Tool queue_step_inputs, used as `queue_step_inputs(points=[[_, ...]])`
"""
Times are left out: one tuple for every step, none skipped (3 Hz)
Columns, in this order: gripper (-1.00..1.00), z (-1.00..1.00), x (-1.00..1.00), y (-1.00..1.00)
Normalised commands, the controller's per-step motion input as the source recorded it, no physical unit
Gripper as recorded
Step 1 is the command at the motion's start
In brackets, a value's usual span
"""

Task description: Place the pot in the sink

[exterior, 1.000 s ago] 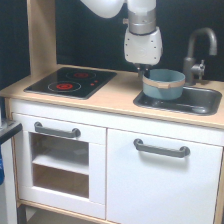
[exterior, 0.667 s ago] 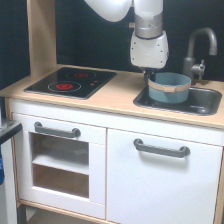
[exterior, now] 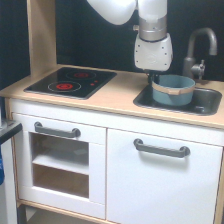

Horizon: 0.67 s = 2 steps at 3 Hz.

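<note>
The blue-grey pot [exterior: 173,90] with its tan rim band is held upright above the dark grey sink [exterior: 207,103] at the exterior view's right, toward the basin's left half. My gripper [exterior: 153,76] hangs straight down over the pot's left rim, and its dark fingers grip that rim. I cannot tell whether the pot's base touches the basin floor.
A grey faucet [exterior: 201,46] rises just behind the sink on the right. A flat black hob [exterior: 71,82] with red rings lies on the wooden counter [exterior: 115,97] to the left. A tall wooden post [exterior: 41,35] stands at the far left. White cabinet doors with grey handles [exterior: 161,148] are below.
The gripper has carried the pot toward the exterior view's right, from the sink's left edge to above the basin, and a little lower.
</note>
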Motion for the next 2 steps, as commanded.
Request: queue_step_inputs(points=[[0.72, -0.16, -0.01, -0.01], [0.98, 0.19, -0.02, -0.09]])
